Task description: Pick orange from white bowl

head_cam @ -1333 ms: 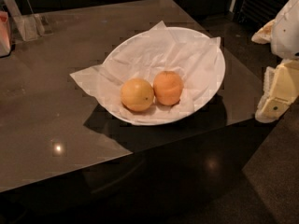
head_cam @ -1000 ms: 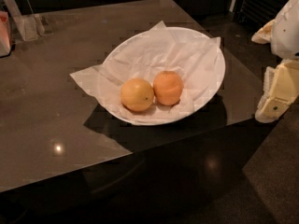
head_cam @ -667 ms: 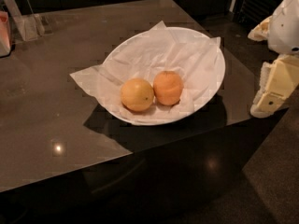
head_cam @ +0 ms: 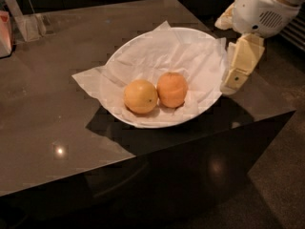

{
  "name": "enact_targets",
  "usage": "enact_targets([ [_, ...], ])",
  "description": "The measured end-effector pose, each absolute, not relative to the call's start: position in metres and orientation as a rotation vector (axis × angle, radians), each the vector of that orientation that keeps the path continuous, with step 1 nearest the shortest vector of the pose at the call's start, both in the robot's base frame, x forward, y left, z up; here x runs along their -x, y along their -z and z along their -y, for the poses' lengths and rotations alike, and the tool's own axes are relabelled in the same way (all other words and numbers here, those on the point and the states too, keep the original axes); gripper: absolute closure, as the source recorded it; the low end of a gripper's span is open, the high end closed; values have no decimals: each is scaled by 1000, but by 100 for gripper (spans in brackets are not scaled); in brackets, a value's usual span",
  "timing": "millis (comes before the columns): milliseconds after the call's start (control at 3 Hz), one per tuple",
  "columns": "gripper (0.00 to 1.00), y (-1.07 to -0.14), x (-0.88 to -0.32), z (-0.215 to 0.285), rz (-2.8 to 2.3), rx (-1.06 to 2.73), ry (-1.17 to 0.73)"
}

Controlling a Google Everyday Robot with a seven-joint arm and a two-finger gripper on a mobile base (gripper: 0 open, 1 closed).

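Pincer (head_cam: 235, 79) beside white bowl (head_cam: 206, 109) rim — orange (head_cam: 172, 89) squat, reddish, seemingly dimpled.

Dark table (head_cam: 57, 94) bears white bowl (head_cam: 164, 124); hand (head_cam: 236, 80) perhaps touching.

The gripper (head_cam: 242, 58) hangs at the far right of the scene, below a rounded white wrist housing (head_cam: 264, 6) that enters from the upper right corner and bears a small vent grille on its near face. A cream-coloured, flat-sided segment descends from the housing, tilted so that its lower end points down and slightly to the left. A second, shorter cream-coloured part projects from the housing's left side; the rest of the arm is cut off by the picture's edge.
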State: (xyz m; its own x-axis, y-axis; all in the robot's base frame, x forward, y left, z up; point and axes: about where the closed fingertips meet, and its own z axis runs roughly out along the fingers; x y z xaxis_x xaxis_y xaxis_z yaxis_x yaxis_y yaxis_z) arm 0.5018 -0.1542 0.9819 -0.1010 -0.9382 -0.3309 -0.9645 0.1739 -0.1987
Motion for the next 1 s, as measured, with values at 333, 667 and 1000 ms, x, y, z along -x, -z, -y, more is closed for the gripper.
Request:
enact_targets([
  [333, 0, -984, -504, 152, -2069, 1794, -88],
  [667, 0, -984, -504, 152, -2054, 1778, -108],
  [1000, 0, -971, -505, 127, -1981, 1801, -219],
])
